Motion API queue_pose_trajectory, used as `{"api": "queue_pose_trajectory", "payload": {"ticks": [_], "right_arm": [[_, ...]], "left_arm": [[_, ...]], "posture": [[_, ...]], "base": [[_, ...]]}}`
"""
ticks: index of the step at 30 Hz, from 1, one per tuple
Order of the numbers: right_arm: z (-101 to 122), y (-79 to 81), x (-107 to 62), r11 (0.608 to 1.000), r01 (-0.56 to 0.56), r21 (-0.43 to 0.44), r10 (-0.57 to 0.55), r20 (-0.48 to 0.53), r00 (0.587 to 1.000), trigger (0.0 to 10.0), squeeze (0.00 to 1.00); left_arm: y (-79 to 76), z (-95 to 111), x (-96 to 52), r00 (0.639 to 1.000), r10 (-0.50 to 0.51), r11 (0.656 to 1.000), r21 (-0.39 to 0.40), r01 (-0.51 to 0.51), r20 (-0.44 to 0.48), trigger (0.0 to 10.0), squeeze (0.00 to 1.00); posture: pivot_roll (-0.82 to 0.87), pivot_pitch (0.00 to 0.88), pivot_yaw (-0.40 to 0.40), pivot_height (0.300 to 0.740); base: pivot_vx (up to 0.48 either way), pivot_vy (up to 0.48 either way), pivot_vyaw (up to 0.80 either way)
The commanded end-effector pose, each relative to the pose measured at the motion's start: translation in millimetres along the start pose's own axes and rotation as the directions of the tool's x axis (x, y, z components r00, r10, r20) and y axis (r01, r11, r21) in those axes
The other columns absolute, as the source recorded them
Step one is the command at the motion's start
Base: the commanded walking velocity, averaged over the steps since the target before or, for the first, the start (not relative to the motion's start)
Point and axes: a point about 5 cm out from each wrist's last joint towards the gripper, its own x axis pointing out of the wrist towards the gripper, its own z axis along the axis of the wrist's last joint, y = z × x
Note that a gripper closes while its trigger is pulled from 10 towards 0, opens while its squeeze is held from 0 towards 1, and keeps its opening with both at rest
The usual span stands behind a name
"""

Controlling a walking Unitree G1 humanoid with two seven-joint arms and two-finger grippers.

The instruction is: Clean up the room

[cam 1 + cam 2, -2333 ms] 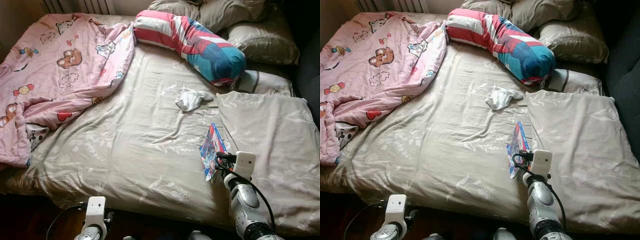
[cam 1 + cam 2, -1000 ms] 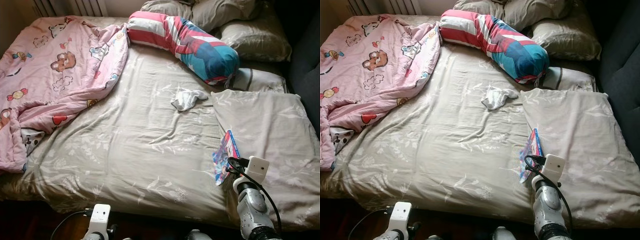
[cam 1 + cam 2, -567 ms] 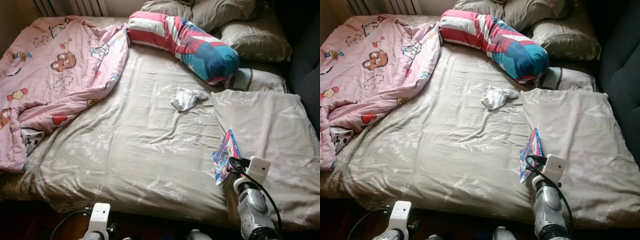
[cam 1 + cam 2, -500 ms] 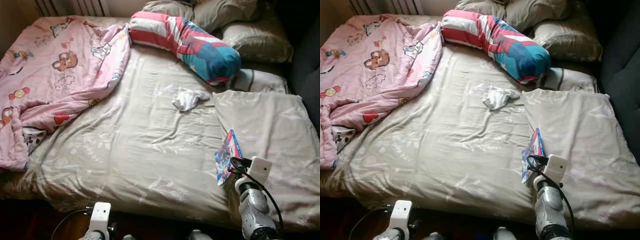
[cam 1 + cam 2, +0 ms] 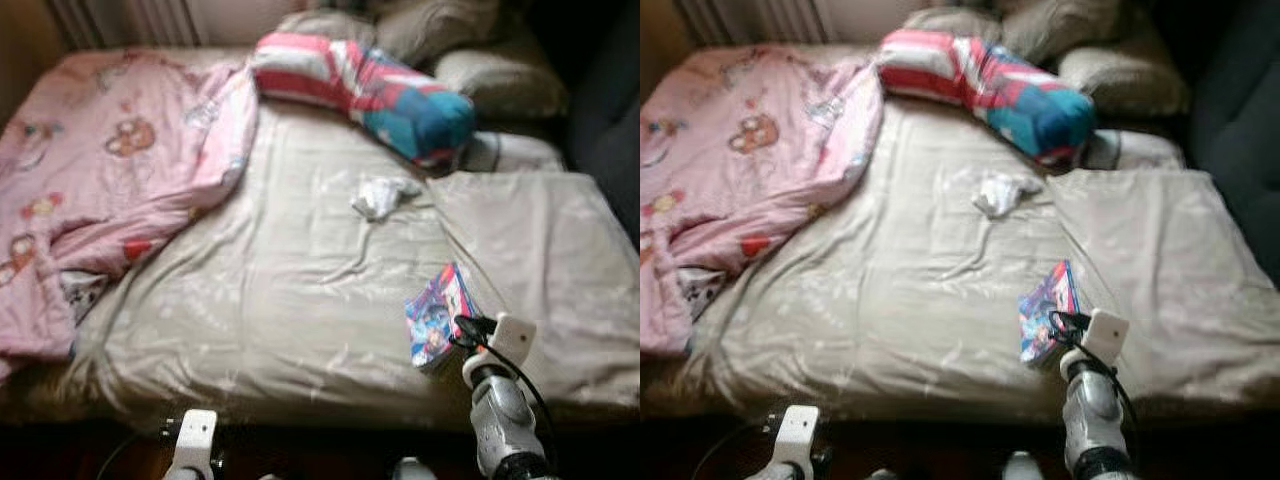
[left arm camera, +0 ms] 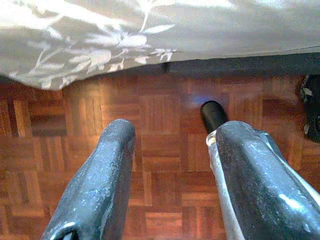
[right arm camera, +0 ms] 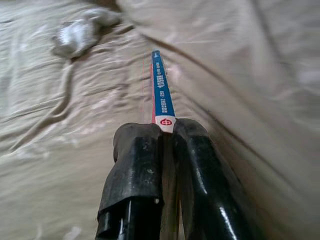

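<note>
Thin colourful book [image 5: 436, 315] held on edge, spine toward the robot, long axis running away from it toward the white crumpled cloth [image 5: 383, 195], at the near right of the bed [image 5: 290, 290] beside the beige duvet fold [image 5: 540, 250]. Right gripper [image 7: 167, 131] clenched on the book's near end. Left gripper [image 6: 172, 150] spread and holding nothing, low over parquet floor [image 6: 160, 175] at the bed's edge; pink cartoon blanket [image 5: 90, 180] far left, striped bolster pillow [image 5: 365, 90] and beige pillows [image 5: 480, 70] at the head.

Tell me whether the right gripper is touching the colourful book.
Touching. In the right wrist view the right gripper has its two black fingers pressed on either side of the book's blue spine, with no gap.
</note>
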Motion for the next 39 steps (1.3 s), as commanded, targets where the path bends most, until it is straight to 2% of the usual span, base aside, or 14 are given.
{"api": "queue_pose_trajectory", "payload": {"ticks": [1, 12, 21, 33, 39], "right_arm": [[6.6, -2.2, 1.4, 1.0, 0.01, -0.012, -0.01, 0.032, 0.999, 10.0, 0.0], [6.5, -0.7, 1.8, 0.999, -0.001, -0.032, 0.002, 0.025, 1.0, 10.0, 0.0], [7.0, -0.4, 2.7, 0.999, -0.003, -0.036, 0.004, 0.02, 1.0, 10.0, 0.0], [8.1, 0.7, 3.5, 0.999, -0.003, -0.032, 0.004, 0.022, 1.0, 10.0, 0.0], [9.1, -3.1, 4.5, 1.0, 0.025, 0.006, -0.025, 0.015, 1.0, 10.0, 0.0]], "left_arm": [[-0.1, -8.8, -1.6, 1.0, 0.001, 1.0, -0.002, -0.001, -0.03, 10.0, 0.0], [-0.9, -9.5, -1.7, 0.999, -0.002, 1.0, -0.017, 0.001, -0.032, 10.0, 0.0], [-0.2, -8.8, -1.4, 0.999, 0.0, 1.0, -0.011, -0.001, -0.036, 10.0, 0.0], [0.0, -6.3, -1.2, 1.0, -0.003, 1.0, -0.001, 0.003, -0.02, 10.0, 0.0], [-1.0, -4.9, -0.8, 1.0, -0.013, 1.0, 0.001, 0.013, -0.016, 10.0, 0.0]], "posture": [[-0.17, 0.198, 0.035, 0.74], [-0.17, 0.198, 0.037, 0.74], [-0.17, 0.197, 0.039, 0.74], [-0.17, 0.196, 0.042, 0.74], [-0.17, 0.196, 0.042, 0.74]], "base": [[0.0, 0.0, 0.0], [0.0, 0.0, 0.0], [0.0, 0.421, 0.0], [0.0, 0.0, 0.0], [0.0, 0.0, -0.37]]}}
